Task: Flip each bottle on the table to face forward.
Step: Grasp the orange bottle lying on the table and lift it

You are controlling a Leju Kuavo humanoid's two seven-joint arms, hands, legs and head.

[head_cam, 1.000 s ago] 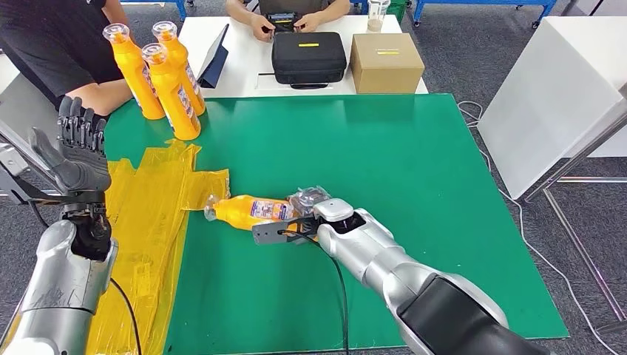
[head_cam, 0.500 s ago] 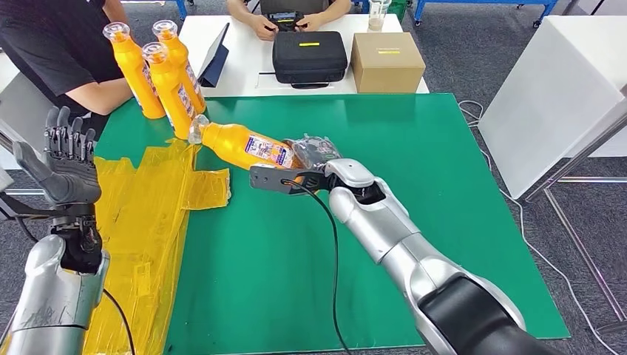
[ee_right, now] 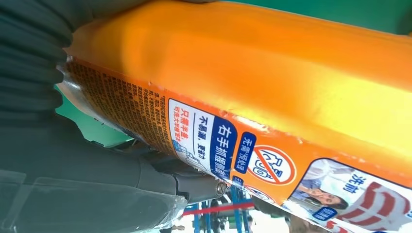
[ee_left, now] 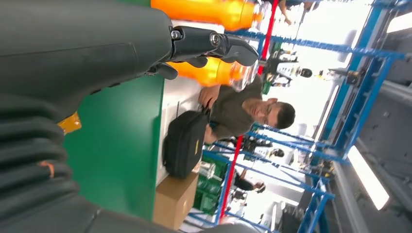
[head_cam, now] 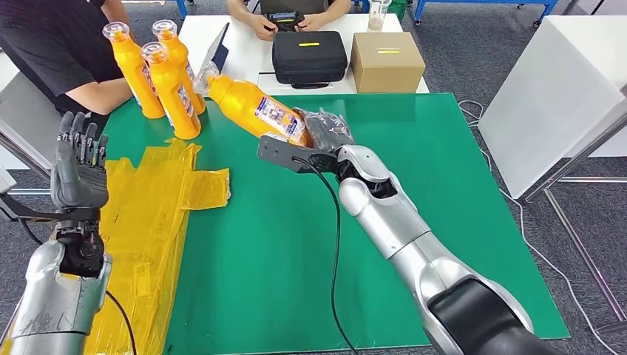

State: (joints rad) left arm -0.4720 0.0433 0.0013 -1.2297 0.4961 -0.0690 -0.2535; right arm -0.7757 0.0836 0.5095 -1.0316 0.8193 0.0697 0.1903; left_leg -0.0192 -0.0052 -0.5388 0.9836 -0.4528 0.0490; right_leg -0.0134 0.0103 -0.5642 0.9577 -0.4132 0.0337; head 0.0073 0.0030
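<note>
Orange detergent bottle (head_cam: 255,109) sits in our right hand (head_cam: 325,133), lifted above the far-left part of the green table (head_cam: 414,222). Our fingers wrap its base end, and the right wrist view shows its printed label (ee_right: 214,145) right against the palm. The bottle's long axis is tilted: base low at the hand, clear cap (head_cam: 205,75) high and pointing toward the far-left corner. The cap is just beside the three standing bottles (head_cam: 166,78) grouped at that corner; whether it touches the nearest one we cannot tell.

Our judgement: the coming move is to bring our left hand in to grasp the bottle's cap end and take it over from the right. The risk is the cap clipping the standing ones.

Our left hand (head_cam: 78,174) is raised off the table's left edge, fingers spread, holding nothing, and is well apart from the bottle.

Yellow plastic sheet (head_cam: 151,214) covers the table's left side. A white table (head_cam: 244,52) beyond the far edge carries a black case (head_cam: 308,55) and a cardboard box (head_cam: 386,63). A person's forearm (head_cam: 103,95) rests by the far-left corner. Grey floor surrounds the tables.
</note>
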